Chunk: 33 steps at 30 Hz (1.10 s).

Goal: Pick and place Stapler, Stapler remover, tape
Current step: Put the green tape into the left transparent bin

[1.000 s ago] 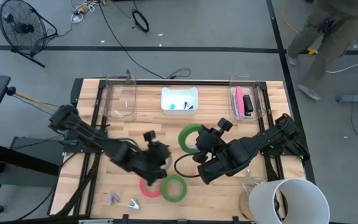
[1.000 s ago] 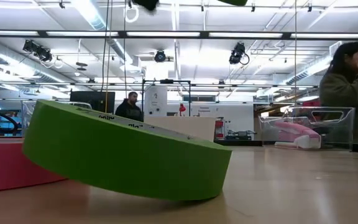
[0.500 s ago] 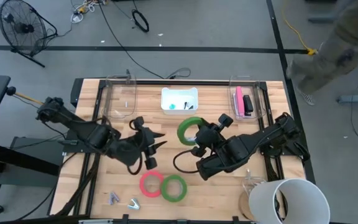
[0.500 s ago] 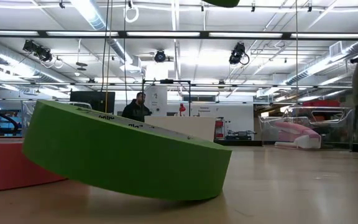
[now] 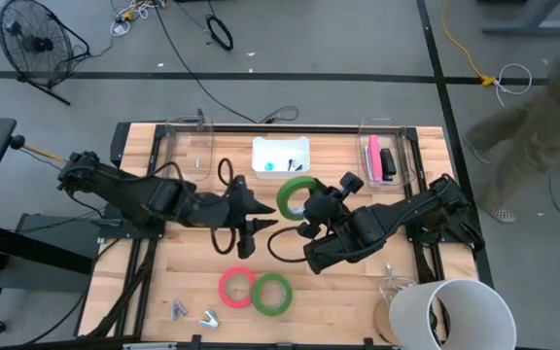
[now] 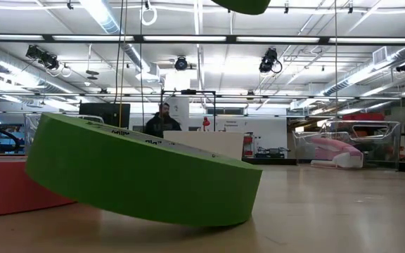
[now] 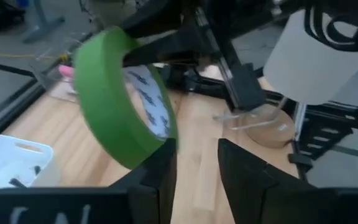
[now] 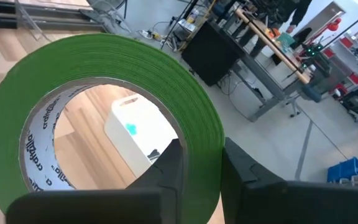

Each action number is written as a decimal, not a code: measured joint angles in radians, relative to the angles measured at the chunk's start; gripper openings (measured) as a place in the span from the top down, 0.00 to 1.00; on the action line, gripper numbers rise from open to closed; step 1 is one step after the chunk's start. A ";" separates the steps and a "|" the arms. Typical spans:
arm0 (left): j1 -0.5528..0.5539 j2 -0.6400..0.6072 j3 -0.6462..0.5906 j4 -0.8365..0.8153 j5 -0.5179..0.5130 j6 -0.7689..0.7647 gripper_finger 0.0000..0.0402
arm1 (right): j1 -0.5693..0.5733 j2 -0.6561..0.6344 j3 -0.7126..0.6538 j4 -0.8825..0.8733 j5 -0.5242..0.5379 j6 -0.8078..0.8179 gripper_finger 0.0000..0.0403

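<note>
- Tape comes first: a green ring-shaped roll of tape (image 5: pixel 297 198) is clamped at its rim between the fingers of the right gripper (image 5: pixel 307 216), lifted above the table's middle (in the right wrist view the roll (image 8: pixel 104 112) stands on edge with the band pinched through its thickness).
- We see the left gripper (image 5: pixel 261 226) just at 9 o'clock of that held roll, fingers a little apart and holding nothing; in its own wrist view the roll (image 7: pixel 123 106) hangs right ahead of the fingertips.
- Two more rolls lie flat on the wooden slatted table (image 5: pixel 358 301) toward 6 o'clock: a red-pink ring of tape (image 5: pixel 234 288) and a second green ring of tape (image 5: pixel 272 293), touching each other; from table height the green one (image 6: pixel 139 172) looks tilted, leaning on its red neighbour.
- At 12 o'clock stands a small white open bin (image 5: pixel 280 156), with a clear plastic bin (image 5: pixel 188 156) toward 11 o'clock and another clear plastic bin holding a pink object (image 5: pixel 387 160) toward 1 o'clock.
- We judge the roll light and stiff, a hollow hoop with a slick outer band: pinching across the wall, one finger inside the core, suits it best, since a grip across the full ring would be too wide.
- Held by one edge it could swing or twist, so we would move it gently and release it low.
</note>
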 joint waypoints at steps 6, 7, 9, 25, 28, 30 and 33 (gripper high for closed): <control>0.024 0.000 0.000 -0.003 0.005 -0.030 0.57 | 0.001 -0.012 0.000 0.004 0.016 -0.002 0.87; 0.027 0.000 0.000 -0.003 0.004 -0.030 0.55 | 0.001 -0.012 0.000 0.004 0.015 -0.003 0.87; 0.029 0.000 0.000 -0.004 -0.005 -0.031 0.49 | 0.001 -0.013 0.000 0.008 0.008 -0.004 0.87; 0.034 0.000 0.000 -0.009 -0.097 -0.023 0.31 | 0.011 -0.027 0.000 0.156 0.012 -0.139 0.87; 0.034 0.000 0.000 -0.007 -0.098 -0.023 0.31 | 0.018 -0.032 0.000 0.223 0.007 -0.200 0.87; 0.034 0.000 0.000 0.000 -0.097 -0.023 0.31 | 0.022 -0.035 0.000 0.283 0.019 -0.245 0.87; 0.038 0.000 0.000 0.031 -0.096 -0.022 0.31 | 0.022 -0.035 0.000 0.372 0.013 -0.339 0.87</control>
